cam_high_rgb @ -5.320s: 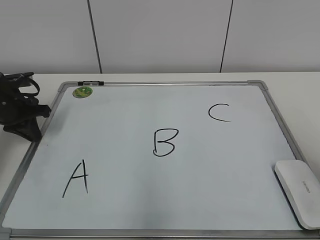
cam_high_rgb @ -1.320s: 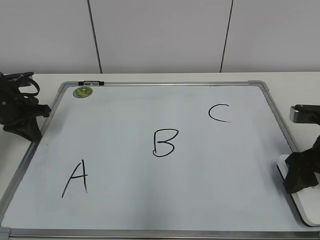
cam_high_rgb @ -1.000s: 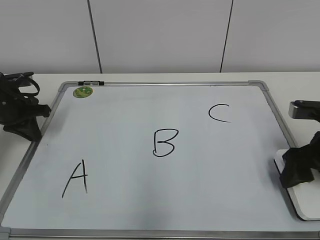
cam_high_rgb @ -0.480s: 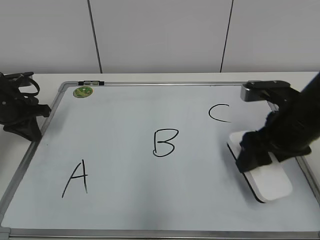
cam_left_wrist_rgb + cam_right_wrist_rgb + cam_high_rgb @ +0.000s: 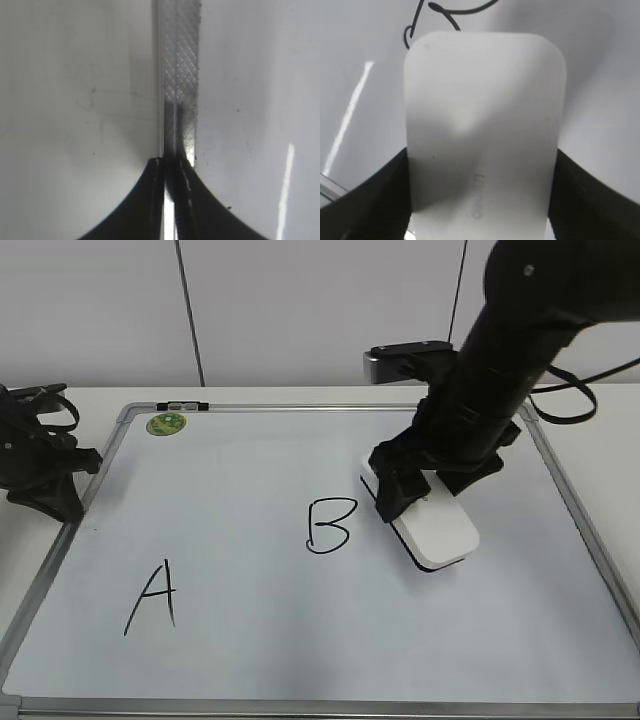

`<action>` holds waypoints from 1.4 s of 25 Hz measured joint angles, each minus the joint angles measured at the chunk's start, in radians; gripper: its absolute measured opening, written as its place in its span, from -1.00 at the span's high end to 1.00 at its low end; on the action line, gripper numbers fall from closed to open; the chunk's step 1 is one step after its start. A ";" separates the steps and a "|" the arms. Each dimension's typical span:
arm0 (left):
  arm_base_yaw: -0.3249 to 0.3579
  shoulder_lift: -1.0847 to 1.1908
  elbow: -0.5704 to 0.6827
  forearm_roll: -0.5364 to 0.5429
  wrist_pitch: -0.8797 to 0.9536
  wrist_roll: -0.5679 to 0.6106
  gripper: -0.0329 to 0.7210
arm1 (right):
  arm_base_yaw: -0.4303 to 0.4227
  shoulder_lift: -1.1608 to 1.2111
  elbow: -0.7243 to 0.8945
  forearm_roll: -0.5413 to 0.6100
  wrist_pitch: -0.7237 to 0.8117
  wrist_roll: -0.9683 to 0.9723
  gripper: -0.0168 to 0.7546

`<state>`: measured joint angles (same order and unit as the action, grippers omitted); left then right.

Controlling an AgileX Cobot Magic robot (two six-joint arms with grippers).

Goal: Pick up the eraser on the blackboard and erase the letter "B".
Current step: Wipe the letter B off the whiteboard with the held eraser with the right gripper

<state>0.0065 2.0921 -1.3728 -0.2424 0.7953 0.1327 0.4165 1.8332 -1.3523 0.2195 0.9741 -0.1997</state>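
So the right gripper is clamped across the eraser, fingers on both long sides, probably so the felt sits flat for a swipe. Eraser is in the air above the board, just off the B at its 3 o'clock, not touching it yet. In the right wrist view the B's strokes poke out past the eraser's far end at 12 o'clock. Left gripper is parked pinched closed over the frame at the board's 9 o'clock. No containers around, just a green magnet at 11 o'clock.
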 joint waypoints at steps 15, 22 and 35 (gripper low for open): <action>0.000 0.000 0.000 -0.004 0.002 0.000 0.89 | 0.020 0.378 -0.433 -0.064 0.117 0.071 -0.48; 0.000 0.000 0.000 -0.006 0.004 0.000 0.89 | 0.020 0.459 -0.499 -0.100 0.121 0.095 -0.48; 0.000 0.000 0.000 -0.006 0.004 0.000 0.89 | 0.042 0.466 -0.508 -0.140 0.119 0.119 -0.48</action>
<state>0.0065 2.0921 -1.3728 -0.2485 0.7990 0.1327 0.4588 2.2990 -1.8603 0.0799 1.0928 -0.0810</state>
